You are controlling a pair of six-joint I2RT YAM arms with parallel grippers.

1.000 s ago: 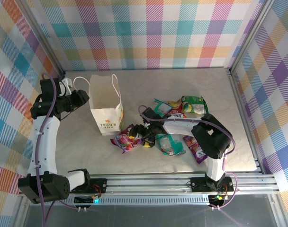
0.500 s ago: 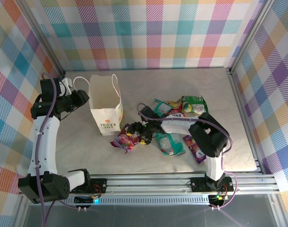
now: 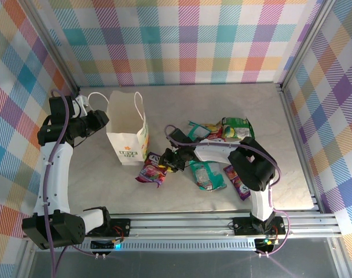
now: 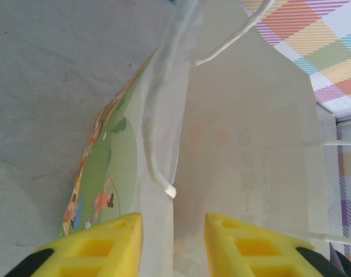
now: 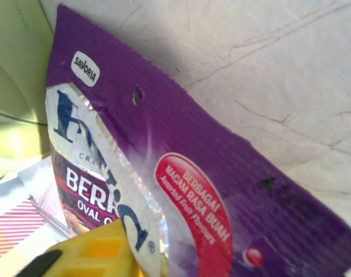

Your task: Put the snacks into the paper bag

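The white paper gift bag (image 3: 127,132) with cartoon print stands open on the grey table (image 3: 222,98), left of centre. The left gripper (image 4: 174,222) hovers part open beside it, its arm reaching in from the left. The right gripper (image 3: 169,160) pinches a purple foil snack packet (image 5: 210,190) just beside the bag, its forearm stretched low over other loose packets (image 3: 208,174).

The pale marbled table (image 3: 211,98) before me carries the paper bag (image 3: 127,130), standing upright toward my left. A purple packet (image 3: 148,172) sits just beside the bag's near right corner, one end tipped up. Further right of the bag lies a teal packet (image 3: 206,175), and beyond that a second purple packet (image 3: 241,186). Well right of the bag, farther back, a red-and-yellow packet (image 3: 213,132) and a green packet (image 3: 238,123) lie bunched together.
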